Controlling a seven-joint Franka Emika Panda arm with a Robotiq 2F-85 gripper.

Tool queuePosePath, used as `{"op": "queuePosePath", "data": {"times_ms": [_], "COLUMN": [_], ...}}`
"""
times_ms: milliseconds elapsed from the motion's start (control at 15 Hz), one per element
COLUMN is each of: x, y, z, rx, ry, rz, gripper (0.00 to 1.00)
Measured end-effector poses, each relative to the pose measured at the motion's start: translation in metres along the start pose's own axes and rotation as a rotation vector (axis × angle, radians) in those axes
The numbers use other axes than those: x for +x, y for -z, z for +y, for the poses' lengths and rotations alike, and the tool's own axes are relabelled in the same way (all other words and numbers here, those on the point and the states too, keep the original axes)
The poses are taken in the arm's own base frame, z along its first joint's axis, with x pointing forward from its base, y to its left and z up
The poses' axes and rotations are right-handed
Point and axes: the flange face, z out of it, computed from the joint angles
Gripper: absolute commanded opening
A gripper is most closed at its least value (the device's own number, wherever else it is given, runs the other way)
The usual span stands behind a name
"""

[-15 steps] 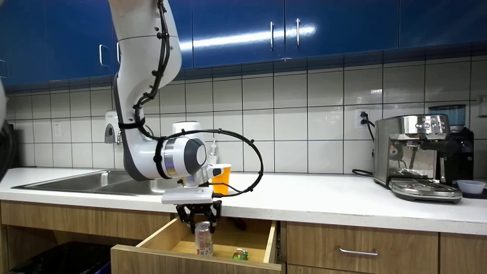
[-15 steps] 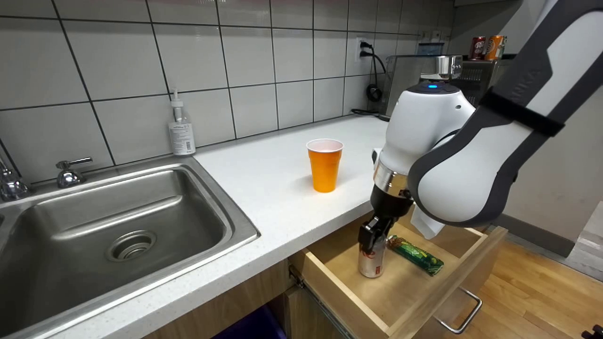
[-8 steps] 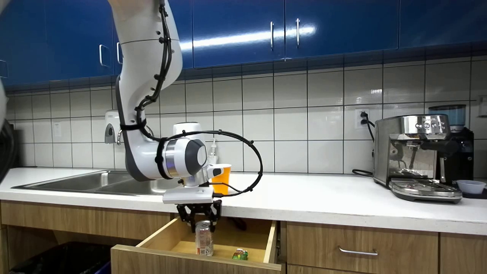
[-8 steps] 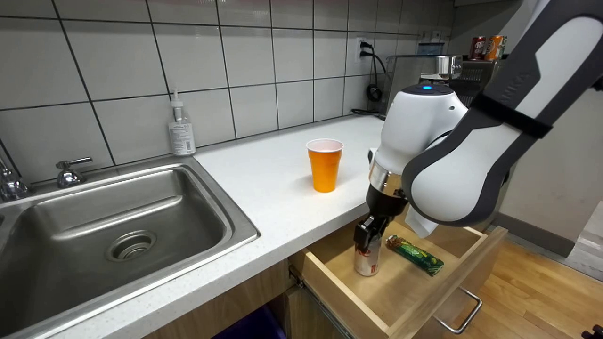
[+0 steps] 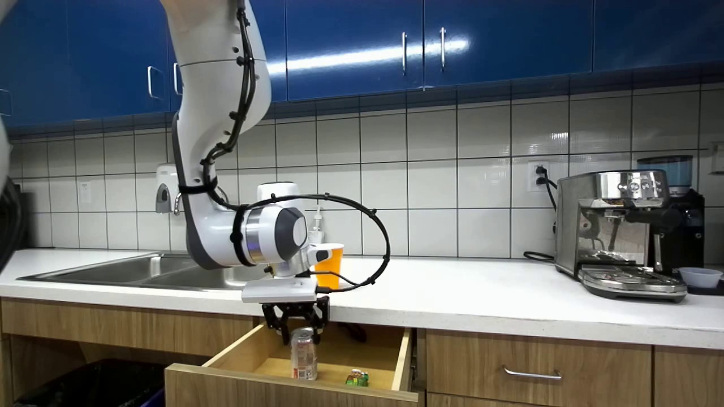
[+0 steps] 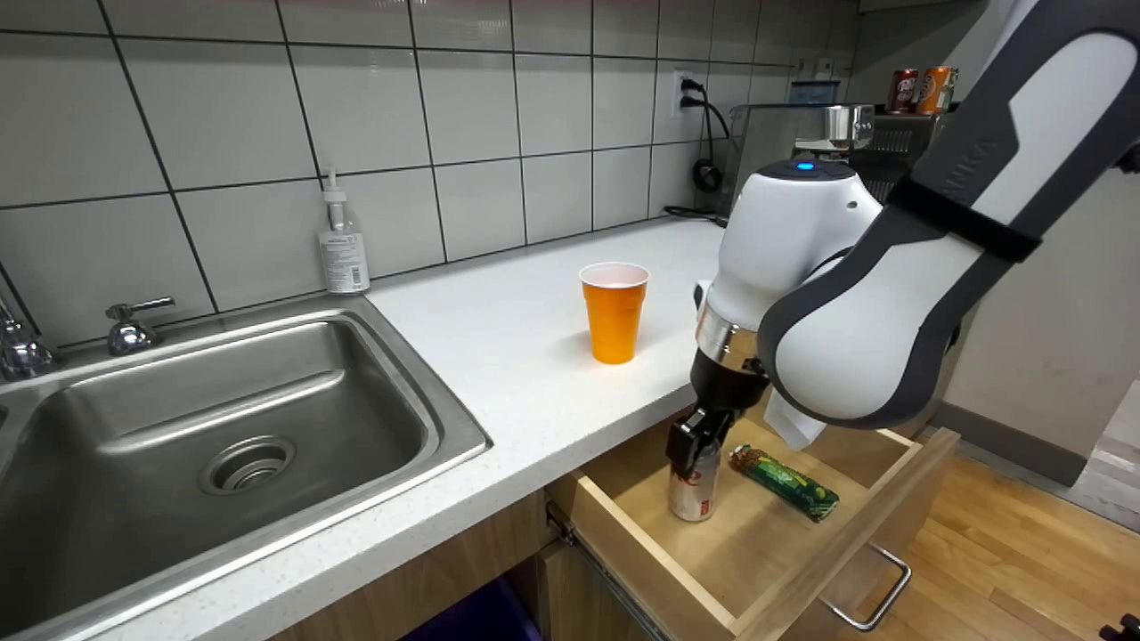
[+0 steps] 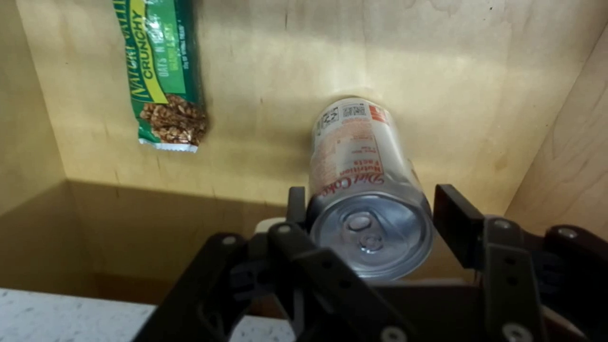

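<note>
Since the earlier frames, the can [image 7: 351,147], the hand [image 7: 373,207] and the arm [image 5: 218,79] have been shifted together, very slightly, toward the back of the drawer [image 5: 271,390]; the fingers have also opened a little wider. Roughly upright in that drawer, the can is flanked at its upper end by the fingers [image 7: 458,218], which are parted just enough for it to sit between them. A thin gap seems to be left at one side, so whether the can is firmly gripped cannot be told. The step in hand is judged to be the gripping of the can, or its release; which of these cannot be settled. For either, it would best be kept upright and centred between both fingers, with no sidewise push.

Near the can but apart from it, a green snack bar [image 7: 161,61] is seen in the drawer. Close beside the hand, room is narrowed by the front edge of the tabletop [image 6: 525,343], and sideways by the drawer itself. Farther off, in an exterior view, an orange cup [image 5: 336,261] is partly hidden by the arm. Beyond, a sink [image 6: 465,438] and a soap bottle [image 6: 346,260] are seen by the tiled wall [image 6: 481,116]; well apart, a coffee maker [image 5: 577,226] is set on the tabletop.
</note>
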Motion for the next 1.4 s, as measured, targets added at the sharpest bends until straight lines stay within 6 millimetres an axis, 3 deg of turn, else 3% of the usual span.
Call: {"op": "queuePosePath", "data": {"times_ms": [667, 933, 1400], "x": [0.002, 0.001, -0.019], "y": [0.004, 0.014, 0.038], "z": [-0.003, -0.001, -0.008], "rx": [0.003, 0.001, 0.02], "ry": [0.006, -0.004, -0.029], "rz": [0.0, 0.0, -0.024], "gripper": [1.0, 1.0, 1.0]}}
